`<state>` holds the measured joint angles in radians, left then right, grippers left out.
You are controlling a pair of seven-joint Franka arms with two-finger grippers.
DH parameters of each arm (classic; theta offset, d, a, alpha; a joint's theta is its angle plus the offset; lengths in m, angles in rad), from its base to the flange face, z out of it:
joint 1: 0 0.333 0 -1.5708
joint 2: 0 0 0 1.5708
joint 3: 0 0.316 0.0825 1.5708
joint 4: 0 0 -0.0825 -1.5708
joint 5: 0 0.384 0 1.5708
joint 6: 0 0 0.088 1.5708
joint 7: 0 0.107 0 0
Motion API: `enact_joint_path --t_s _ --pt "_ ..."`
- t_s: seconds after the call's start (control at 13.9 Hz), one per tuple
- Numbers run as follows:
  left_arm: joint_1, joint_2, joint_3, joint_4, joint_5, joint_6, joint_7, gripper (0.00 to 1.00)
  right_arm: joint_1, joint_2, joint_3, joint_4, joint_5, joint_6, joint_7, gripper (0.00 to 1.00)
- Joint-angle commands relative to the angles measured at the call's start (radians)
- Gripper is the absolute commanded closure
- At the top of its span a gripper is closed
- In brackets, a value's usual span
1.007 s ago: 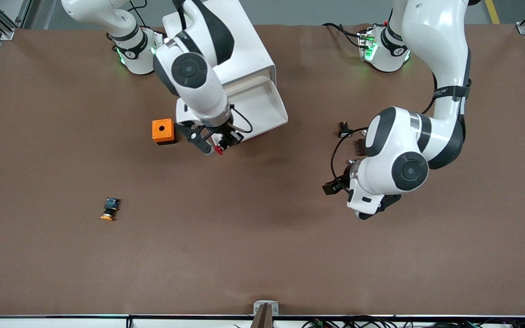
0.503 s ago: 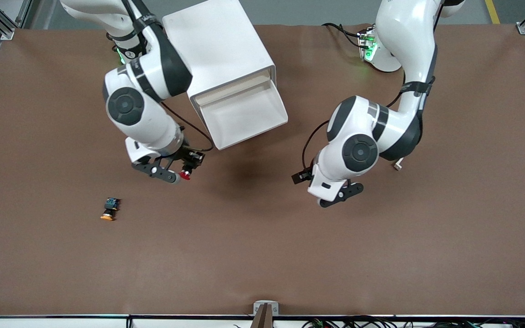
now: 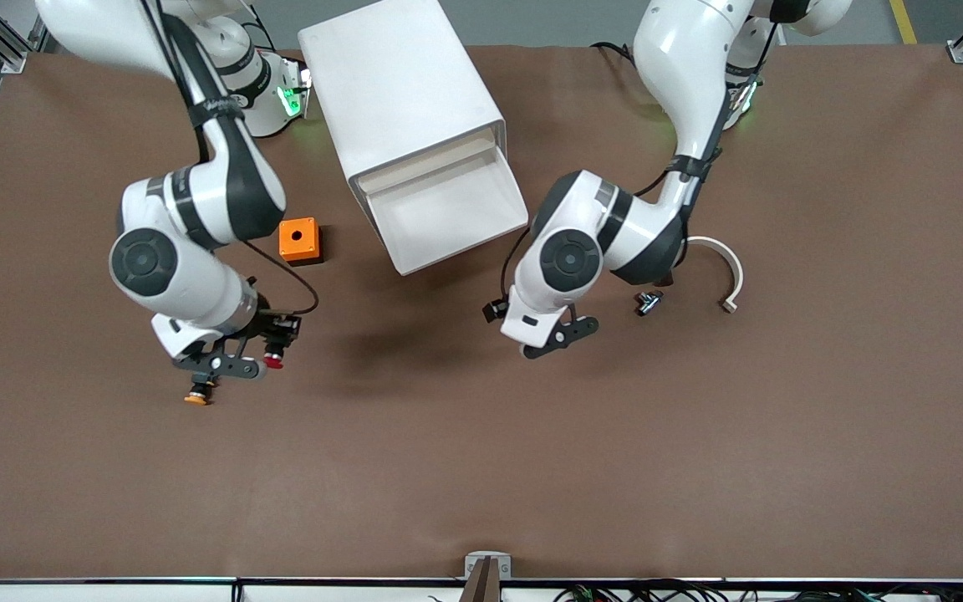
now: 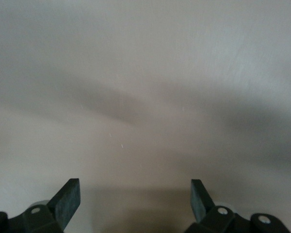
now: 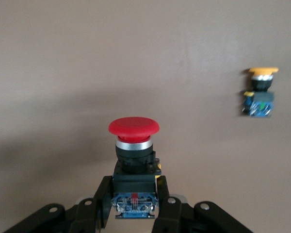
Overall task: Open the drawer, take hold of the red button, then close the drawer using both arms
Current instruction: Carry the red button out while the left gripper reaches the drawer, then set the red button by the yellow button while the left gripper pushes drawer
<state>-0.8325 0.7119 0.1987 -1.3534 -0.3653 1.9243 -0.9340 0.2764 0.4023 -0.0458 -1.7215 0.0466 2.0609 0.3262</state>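
My right gripper is shut on the red-capped button and holds it above the table, close over the orange-capped button. In the right wrist view the fingers clamp the red button's black body, cap pointing away. The white drawer stands pulled open and empty at the foot of the white cabinet. My left gripper is open and empty over bare table, beside the drawer's front corner toward the left arm's end. The left wrist view shows its fingers wide apart over the table.
An orange cube with a hole sits beside the drawer toward the right arm's end. The orange-capped button also shows in the right wrist view. A small black part and a white curved strip lie under the left arm.
My right gripper carried the red button from the drawer's front toward the right arm's end, over the orange-capped button. My left gripper swung in toward the drawer.
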Motion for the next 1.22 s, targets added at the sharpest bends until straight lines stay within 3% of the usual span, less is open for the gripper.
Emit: enact_joint_path --t_s 0.0,0.79,1.15 --pt "-0.055 -0.008 -0.005 -0.023 -0.014 0.012 -0.076 0.0 -0.06 0.041 0.021 -0.006 -0.014 0.062 -0.073 0.99" --pt "-0.143 -0.022 -0.202 -0.043 -0.014 0.005 -0.354 0.0 -0.167 0.15 0.027 -0.114 0.009 0.296 -0.254 0.99" --pt "-0.135 -0.029 -0.234 -0.038 -0.003 0.013 -0.37 0.0 -0.171 0.188 0.03 -0.141 0.01 0.383 -0.259 0.96"
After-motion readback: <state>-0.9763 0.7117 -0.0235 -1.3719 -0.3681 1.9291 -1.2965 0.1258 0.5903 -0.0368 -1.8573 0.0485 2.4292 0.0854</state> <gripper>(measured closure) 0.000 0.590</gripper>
